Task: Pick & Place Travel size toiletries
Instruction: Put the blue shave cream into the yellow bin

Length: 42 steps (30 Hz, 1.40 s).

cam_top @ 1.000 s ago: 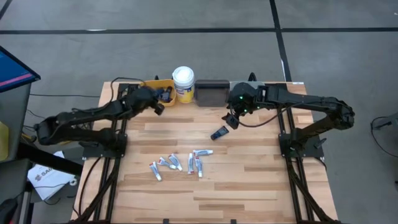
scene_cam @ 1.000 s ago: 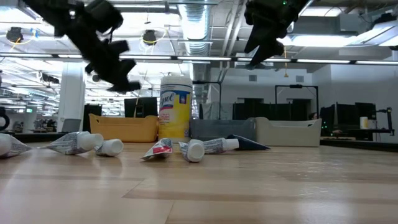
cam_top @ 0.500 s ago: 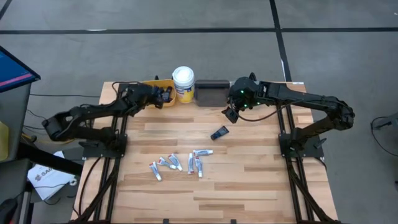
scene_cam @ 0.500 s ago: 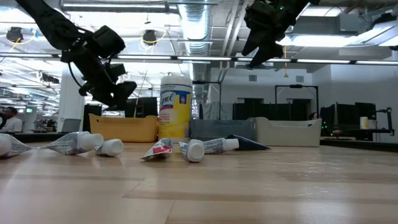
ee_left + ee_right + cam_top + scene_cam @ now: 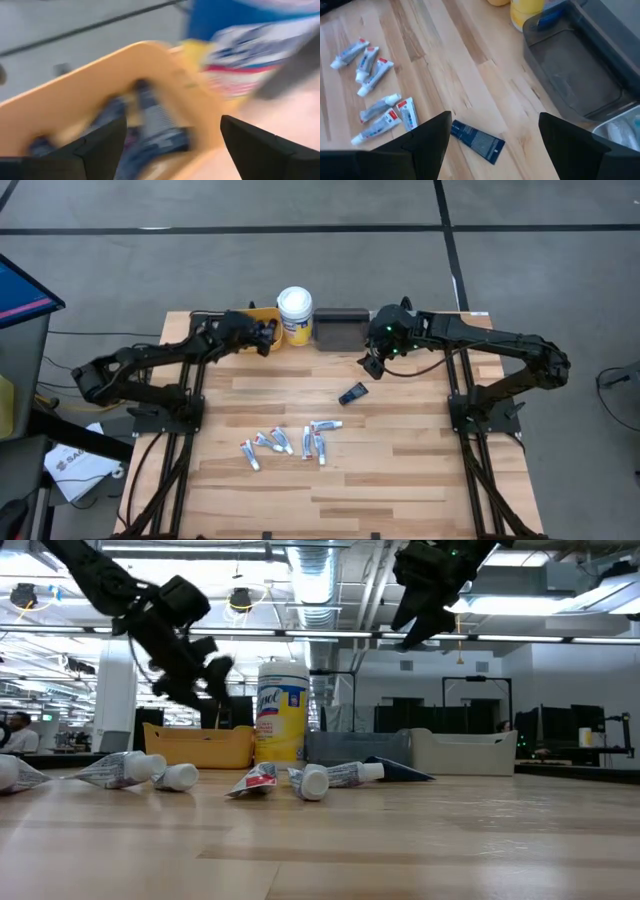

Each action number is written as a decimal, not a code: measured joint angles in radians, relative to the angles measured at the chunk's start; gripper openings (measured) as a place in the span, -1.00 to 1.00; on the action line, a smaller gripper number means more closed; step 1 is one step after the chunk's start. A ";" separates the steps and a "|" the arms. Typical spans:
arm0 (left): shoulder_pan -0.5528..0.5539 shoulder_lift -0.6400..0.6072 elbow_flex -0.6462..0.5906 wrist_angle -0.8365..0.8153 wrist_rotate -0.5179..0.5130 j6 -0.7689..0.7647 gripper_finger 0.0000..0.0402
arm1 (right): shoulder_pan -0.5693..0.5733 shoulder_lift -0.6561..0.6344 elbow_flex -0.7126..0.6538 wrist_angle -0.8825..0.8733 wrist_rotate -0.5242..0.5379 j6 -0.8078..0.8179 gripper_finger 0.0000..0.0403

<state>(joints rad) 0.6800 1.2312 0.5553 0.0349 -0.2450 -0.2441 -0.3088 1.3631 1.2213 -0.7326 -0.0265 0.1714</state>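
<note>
Fingers (image 5: 170,145) of left arm spread, empty, over yellow bin (image 5: 243,318); right fingers (image 5: 492,145) spread above navy tube (image 5: 352,393).

The counter (image 5: 400,470) is pale wood in planks with a smooth, faintly sheened finish. On it the white tubes (image 5: 285,442) look like crinkled plastic. Beyond them the yellow bin (image 5: 198,746) looks like matt plastic.
</note>
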 joint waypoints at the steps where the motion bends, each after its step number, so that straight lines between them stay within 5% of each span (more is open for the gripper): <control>1: -0.012 0.000 0.014 -0.001 0.037 -0.011 0.60 | 0.000 0.010 0.000 0.002 -0.002 -0.021 0.45; 6: -0.101 -0.001 0.071 0.006 0.140 -0.022 0.57 | 0.007 0.108 0.000 0.026 -0.092 -0.206 0.45; 17: -0.224 -0.018 0.097 0.020 0.142 -0.024 0.55 | 0.094 0.468 -0.001 0.117 -0.186 -0.636 0.44; 28: -0.232 -0.153 0.097 0.021 0.079 -0.025 0.54 | 0.118 0.601 0.002 0.156 -0.125 -0.623 0.42; 42: -0.230 -0.198 0.097 0.017 0.069 -0.025 0.54 | 0.111 0.596 0.042 0.137 -0.134 -0.556 -0.40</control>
<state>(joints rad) 0.4500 1.0328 0.6525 0.0517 -0.1757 -0.2687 -0.1979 1.9587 1.2628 -0.5958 -0.1600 -0.3849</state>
